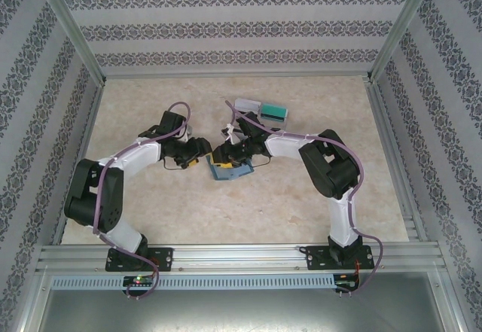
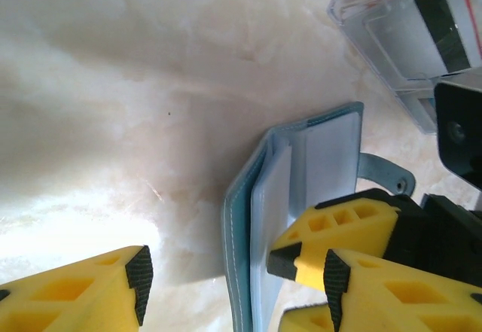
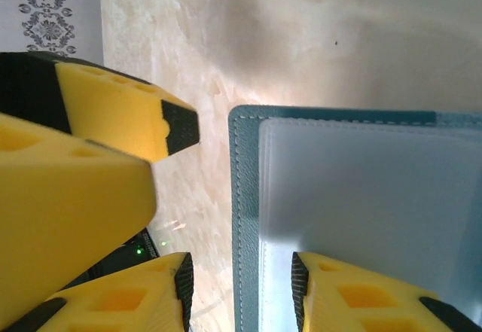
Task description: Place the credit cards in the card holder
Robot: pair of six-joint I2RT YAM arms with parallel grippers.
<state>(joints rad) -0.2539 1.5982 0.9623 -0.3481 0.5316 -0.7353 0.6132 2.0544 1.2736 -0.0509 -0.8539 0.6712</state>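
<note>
**Item: card holder** [image 3: 361, 196]. Slate-blue folding wallet, lying open and flat on the marbled table [image 2: 113, 83], clear inner sleeves facing up.

**Position.** Its stitched edge is running up through the gap of the right gripper [image 3: 241, 283]. One finger is standing off the edge over bare table, and the other finger [image 3: 354, 294] is sitting over the inner sleeve. The same edge is also lying between the fingers of the left gripper [image 2: 235, 275].

**Jaws.** The left jaws are standing wide and released, holding nothing. The right jaws are standing parted astride the edge, and no squeeze on the wallet is showing.

**Handling, as judged.** It is looking light, soft and floppy, with a fold that is likely trying to spring shut. The glossy sleeves are probably sliding under a pad. The best hold is looking to be the stitched outer border or a single leaf, pinned down rather than lifted, with the pocket mouth kept free.

**Item: credit cards** [image 2: 429, 16]. White-grey, with a dark stripe, they are waiting in a clear box [image 2: 361, 16] well beyond both sets of jaws. They are appearing thin, stiff and slick, so they are best taken by a short edge.
</note>
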